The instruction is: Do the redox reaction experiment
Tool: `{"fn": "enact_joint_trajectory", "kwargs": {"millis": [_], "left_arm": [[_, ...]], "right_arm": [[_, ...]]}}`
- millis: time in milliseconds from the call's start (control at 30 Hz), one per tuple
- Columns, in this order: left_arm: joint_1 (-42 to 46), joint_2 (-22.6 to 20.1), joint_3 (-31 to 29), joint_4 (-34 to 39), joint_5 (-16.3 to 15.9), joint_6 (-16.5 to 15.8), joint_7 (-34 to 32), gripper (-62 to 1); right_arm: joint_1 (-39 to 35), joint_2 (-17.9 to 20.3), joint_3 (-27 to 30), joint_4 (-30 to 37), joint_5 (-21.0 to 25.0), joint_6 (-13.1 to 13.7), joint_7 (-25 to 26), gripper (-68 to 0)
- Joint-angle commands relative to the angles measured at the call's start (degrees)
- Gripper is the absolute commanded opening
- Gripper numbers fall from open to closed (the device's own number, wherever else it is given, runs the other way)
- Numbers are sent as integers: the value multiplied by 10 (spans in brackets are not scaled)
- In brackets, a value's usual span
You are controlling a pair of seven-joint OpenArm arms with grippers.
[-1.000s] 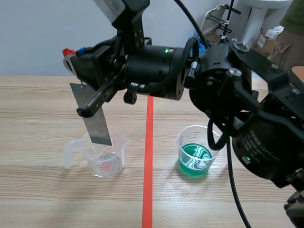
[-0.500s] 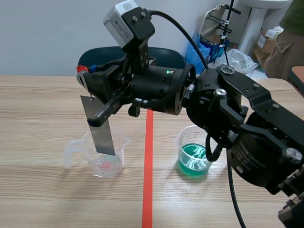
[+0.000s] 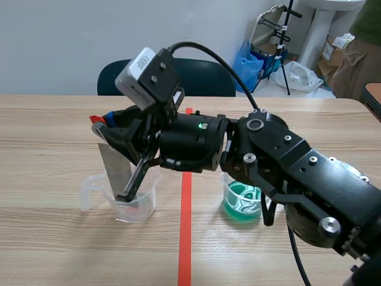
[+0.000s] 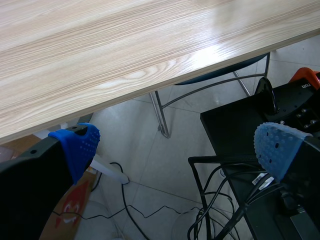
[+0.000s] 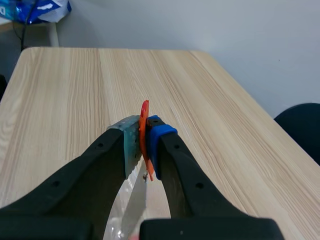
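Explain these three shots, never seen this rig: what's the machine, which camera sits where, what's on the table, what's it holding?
It's a two-armed robot at a wooden table. The wide picture comes from a camera between the arms; the other two come from wrist cameras looking past each arm's own fingers. On the table stand a clear beaker and a beaker of green liquid, either side of a red tape line. The right gripper, on the arm coming in from the right, is shut on an orange-red piece, with a metal strip hanging below it; the strip's lower end is down in the clear beaker. The left gripper is open, empty, off the table's edge above the floor.
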Motion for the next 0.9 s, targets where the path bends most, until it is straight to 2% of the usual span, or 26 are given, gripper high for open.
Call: {"fn": "enact_joint_trajectory", "kwargs": {"millis": [0,233,367,467,567,800,867], "left_arm": [[6,4,-3,5,0,1,-26,14],[6,4,-3,5,0,1,-26,14],[6,4,-3,5,0,1,-26,14],[6,4,-3,5,0,1,-26,14],[5,5,-3,5,0,1,-26,14],[5,5,-3,5,0,1,-26,14],[5,5,-3,5,0,1,-26,14]], "right_arm": [[17,-2,5,1,-2,-5,26,-669],[17,-2,5,-6,-65,-17,82,-669],[17,-1,5,-6,-99,-24,94,-669],[17,6,5,-6,-103,-41,111,-669],[17,9,5,-6,-119,-41,134,-669],[17,9,5,-11,-130,-42,134,-669],[17,9,5,-13,-138,-52,134,-669]]}}
